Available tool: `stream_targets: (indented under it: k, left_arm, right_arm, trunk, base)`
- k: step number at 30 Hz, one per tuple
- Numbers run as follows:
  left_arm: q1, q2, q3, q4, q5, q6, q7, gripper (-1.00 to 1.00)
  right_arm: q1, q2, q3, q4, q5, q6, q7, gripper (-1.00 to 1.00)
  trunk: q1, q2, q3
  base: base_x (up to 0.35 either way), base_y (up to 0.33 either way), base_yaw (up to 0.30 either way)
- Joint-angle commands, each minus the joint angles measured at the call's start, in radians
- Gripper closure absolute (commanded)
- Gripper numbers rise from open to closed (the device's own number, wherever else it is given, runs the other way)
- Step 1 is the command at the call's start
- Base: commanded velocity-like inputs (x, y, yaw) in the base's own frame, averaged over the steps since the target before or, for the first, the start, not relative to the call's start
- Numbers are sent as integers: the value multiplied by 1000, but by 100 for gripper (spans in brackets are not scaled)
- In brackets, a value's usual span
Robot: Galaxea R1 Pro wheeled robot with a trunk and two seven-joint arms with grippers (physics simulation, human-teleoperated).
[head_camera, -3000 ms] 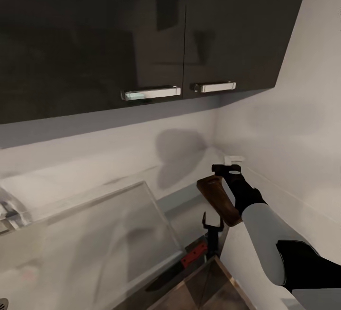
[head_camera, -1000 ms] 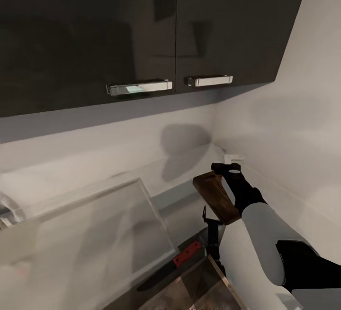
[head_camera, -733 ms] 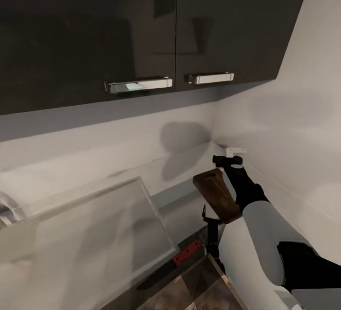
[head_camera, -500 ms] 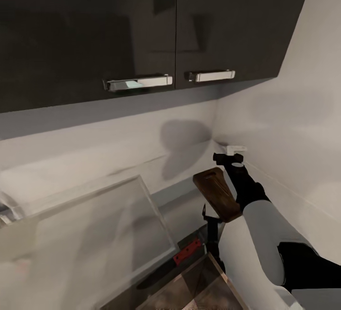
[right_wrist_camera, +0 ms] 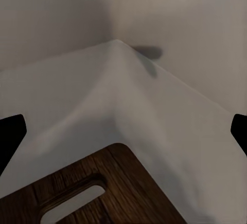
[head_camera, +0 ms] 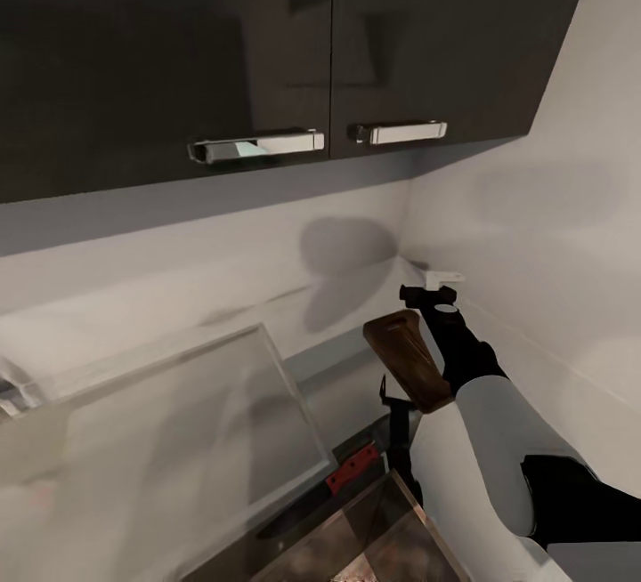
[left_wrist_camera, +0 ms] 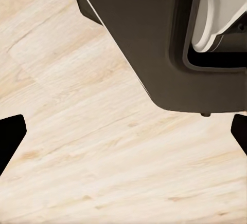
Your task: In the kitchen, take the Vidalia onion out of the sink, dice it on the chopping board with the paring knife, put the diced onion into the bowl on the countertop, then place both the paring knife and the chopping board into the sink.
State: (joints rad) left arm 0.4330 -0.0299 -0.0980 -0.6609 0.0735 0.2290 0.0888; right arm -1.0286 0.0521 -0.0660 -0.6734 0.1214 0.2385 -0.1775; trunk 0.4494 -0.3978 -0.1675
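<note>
1. Upper cabinets [head_camera: 267, 48]: 2 glossy black doors across the top of the head view, each with a chrome bar handle [head_camera: 256, 145] near its lower edge.
2. Backsplash [head_camera: 178, 262]: pale grey wall band below the cabinets, meeting a second pale wall at a corner right of centre.
3. Sink [head_camera: 160, 440]: brushed-steel unit at lower left of the head view, its flat surface tilted across the frame.
4. Worktop [head_camera: 356, 386]: grey glossy strip between the sink and the right arm, at lower centre.
5. Floor [left_wrist_camera: 103, 147]: light wood planks in the left wrist view, with the robot's dark base above them.
6. Chopping board [head_camera: 408, 372]: brown wood, resting on the worktop, at centre right of the head view. In the right wrist view its slot-handle end [right_wrist_camera: 98, 193] sits at the bottom of the frame, before the wall corner.
7. Right end effector [head_camera: 427, 295]: at the board's upper end; open, not grasping the chopping board.
8. Left end effector [left_wrist_camera: 123, 131]: dark fingertips far apart at both frame edges, released, nothing between them.
9. Paring knife [head_camera: 331, 489]: red handle, dark blade, lying on the worktop at bottom centre, just beside the sink's edge.
</note>
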Motion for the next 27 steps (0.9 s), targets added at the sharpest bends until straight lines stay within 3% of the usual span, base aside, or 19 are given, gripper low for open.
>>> stream_targets:
  k: [1,27]
  left_arm:
    - [1,1,-5,-3,8,6,8,-100]
    - [0,-1,-5,-2,8,6,8,-100]
  right_arm:
    - [-1,1,-3,-2,10,7,1,-100]
    - [-1,0,-3,-2,10,7,1,-100]
  trunk:
    - [1,-2,-4]
    - [1,-2,-46]
  base:
    - [0,0,0]
    - [0,0,0]
